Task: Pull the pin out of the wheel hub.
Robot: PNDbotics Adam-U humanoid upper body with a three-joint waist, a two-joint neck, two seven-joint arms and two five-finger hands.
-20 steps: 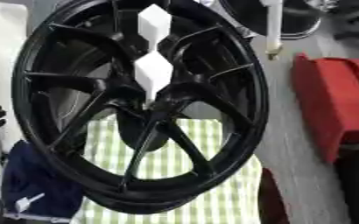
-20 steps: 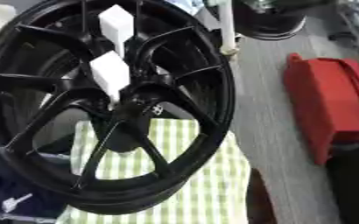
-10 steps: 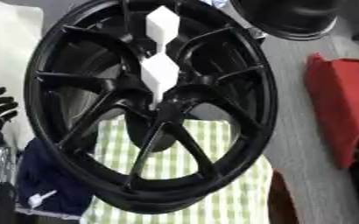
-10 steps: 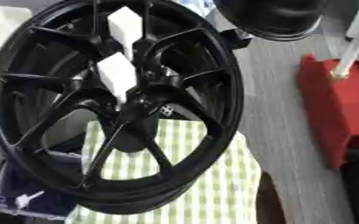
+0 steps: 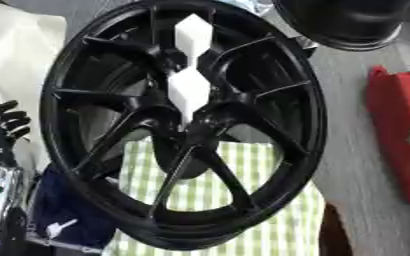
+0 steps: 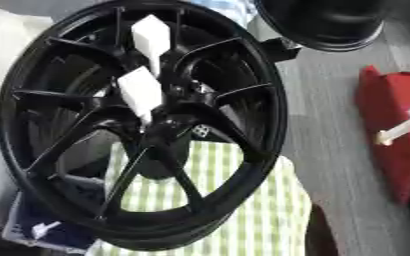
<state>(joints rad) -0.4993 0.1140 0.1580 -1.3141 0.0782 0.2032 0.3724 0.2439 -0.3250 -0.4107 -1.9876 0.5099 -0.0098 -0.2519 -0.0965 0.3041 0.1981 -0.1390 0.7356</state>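
A black wheel hub (image 5: pixel 182 125) stands tilted on its rim and fills your view, its lower edge resting on a green-and-white checked cloth (image 5: pixel 243 200). Two white blocks show among the spokes, an upper white block (image 5: pixel 193 32) near the rim and a lower white block (image 5: pixel 189 92) just above the centre; which of these is the pin you must pull, or whether both belong to it, cannot be told from here. The lower one looks rigid and smooth-faced, likely light, with flat sides that should suit a pinch across its width, drawn straight out along its own line; the hub itself looks heavy and stiff and may rock on the soft cloth as you pull. Your left hand (image 5: pixel 5 130) shows at the left edge beside the rim, its dark fingers (image 5: pixel 16 116) curled and holding nothing, clear of the wheel. Your right hand shows at the right edge, over the red case. The grey surface (image 5: pixel 357 165) runs to the right, carrying a red case (image 5: pixel 401 125); a second black wheel (image 5: pixel 348 22) sits at the far edge, and dark blue fabric (image 5: pixel 60 220) lies at lower left.
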